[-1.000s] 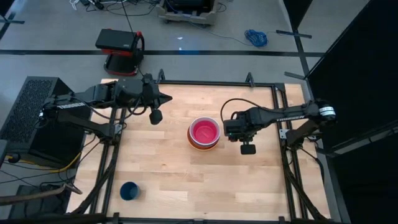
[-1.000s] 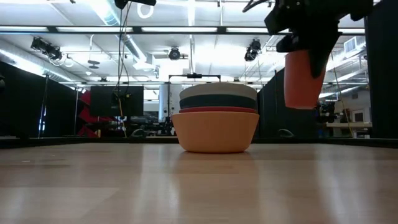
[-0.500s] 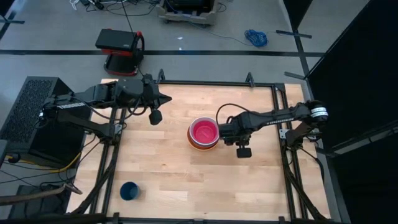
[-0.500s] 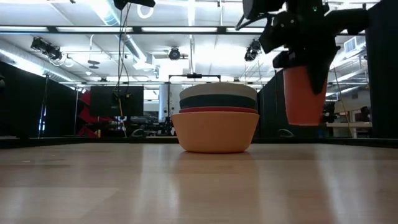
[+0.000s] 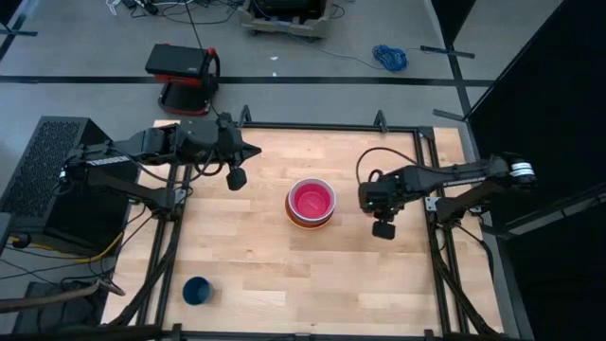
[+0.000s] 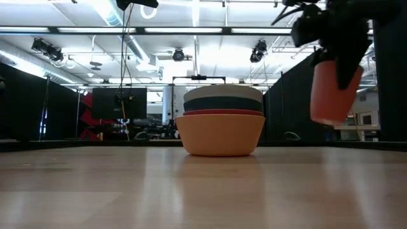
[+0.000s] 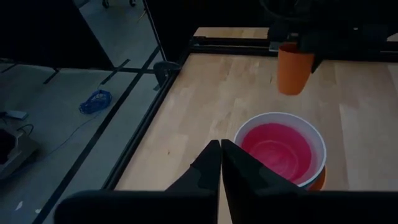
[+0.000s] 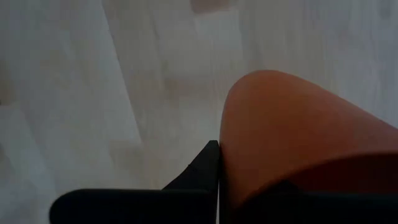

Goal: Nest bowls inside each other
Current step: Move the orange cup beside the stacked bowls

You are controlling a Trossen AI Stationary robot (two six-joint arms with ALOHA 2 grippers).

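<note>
The bowls (image 5: 311,202) stand nested in one stack at the table's middle. In the low view the orange bowl (image 6: 221,135) is at the bottom, with red, teal-blue and white rims above it. From above, the pink bowl (image 7: 277,149) lies inside the white one. My right gripper (image 5: 379,203) hangs to the right of the stack, shut on a small orange cup (image 6: 334,93). My left gripper (image 7: 221,147) is shut on nothing, above the table's far left part, pointing toward the stack. My right gripper holds the orange cup by its rim (image 6: 343,62) from above, fingers pointing down. One finger (image 8: 210,163) lies against the cup's outer wall; the other is hidden by the cup. The cup (image 8: 298,140) hangs below the fingers, slightly tilted and clear of the table.
A small dark blue cup (image 5: 197,290) stands near the table's front left corner. Black frame rails (image 5: 431,218) run along the table's sides. Bare wood lies between the stack and the rails.
My right gripper, carrying the orange cup, first went toward the bowl stack, then drew back toward the table's right edge and sank a little. It has rolled, so the cup now hangs slightly tilted. The stack has not moved.
</note>
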